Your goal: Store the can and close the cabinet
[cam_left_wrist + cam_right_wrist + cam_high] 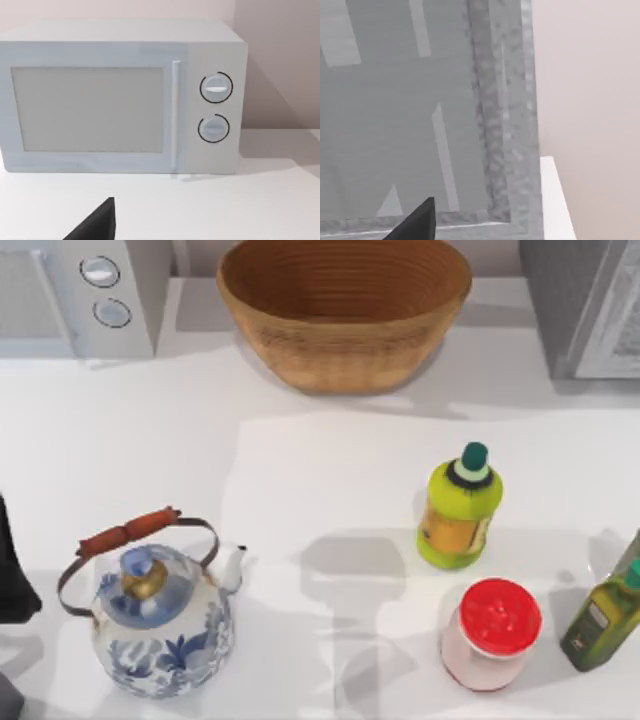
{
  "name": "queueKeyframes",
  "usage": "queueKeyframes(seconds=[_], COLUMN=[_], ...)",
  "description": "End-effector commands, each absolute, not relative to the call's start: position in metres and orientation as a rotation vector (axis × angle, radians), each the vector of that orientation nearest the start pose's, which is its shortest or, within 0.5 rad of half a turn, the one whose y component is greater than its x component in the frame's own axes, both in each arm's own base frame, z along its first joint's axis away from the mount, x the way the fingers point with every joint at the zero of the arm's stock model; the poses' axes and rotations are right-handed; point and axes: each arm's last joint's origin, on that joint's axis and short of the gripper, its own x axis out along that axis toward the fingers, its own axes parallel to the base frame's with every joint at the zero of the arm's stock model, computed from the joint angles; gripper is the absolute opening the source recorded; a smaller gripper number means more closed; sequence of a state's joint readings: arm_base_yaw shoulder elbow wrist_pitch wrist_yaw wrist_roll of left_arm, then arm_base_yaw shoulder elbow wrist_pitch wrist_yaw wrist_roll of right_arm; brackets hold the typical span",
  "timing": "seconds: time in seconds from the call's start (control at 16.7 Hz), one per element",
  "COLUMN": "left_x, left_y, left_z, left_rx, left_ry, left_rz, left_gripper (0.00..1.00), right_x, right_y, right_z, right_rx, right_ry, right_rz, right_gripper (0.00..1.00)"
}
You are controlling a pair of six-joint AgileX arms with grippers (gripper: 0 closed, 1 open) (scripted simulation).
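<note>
The can [490, 633], a squat pale container with a red lid, stands upright near the front right of the table. The grey cabinet [578, 302] rises at the back right corner, and its speckled grey face [425, 100] looms close in the right wrist view. I cannot tell whether its door is open. A dark piece of my right gripper [417, 222] shows just in front of that face. My left arm [12, 580] sits at the table's left edge, far from the can. A dark piece of my left gripper [97, 222] points toward the microwave.
A woven basket [345, 315] stands at the back centre and a white microwave [85, 290] at the back left. A blue-and-white kettle [160, 615] sits front left. A yellow-green bottle [460, 505] and an olive oil bottle [605, 615] flank the can.
</note>
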State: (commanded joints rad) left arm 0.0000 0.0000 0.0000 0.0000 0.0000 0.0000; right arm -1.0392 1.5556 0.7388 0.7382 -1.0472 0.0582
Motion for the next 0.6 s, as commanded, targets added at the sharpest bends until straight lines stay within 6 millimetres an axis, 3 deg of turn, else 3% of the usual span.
queueKeyframes(seconds=[0.3,0.42,0.6], left_x=[0.106,0.106,0.106], left_y=[-0.001,-0.001,-0.001], left_z=[0.160,0.160,0.160], left_rx=[0.000,0.000,0.000], left_ry=[0.000,0.000,0.000], left_rz=[0.000,0.000,0.000], left_gripper=[1.00,1.00,1.00], right_x=[0.195,0.193,0.182], right_y=[-0.281,-0.276,-0.253], right_z=[0.315,0.364,0.433], right_rx=[0.159,0.148,0.103], right_ry=[0.071,0.066,0.047], right_rz=[0.015,0.013,0.012], right_gripper=[1.00,1.00,1.00])
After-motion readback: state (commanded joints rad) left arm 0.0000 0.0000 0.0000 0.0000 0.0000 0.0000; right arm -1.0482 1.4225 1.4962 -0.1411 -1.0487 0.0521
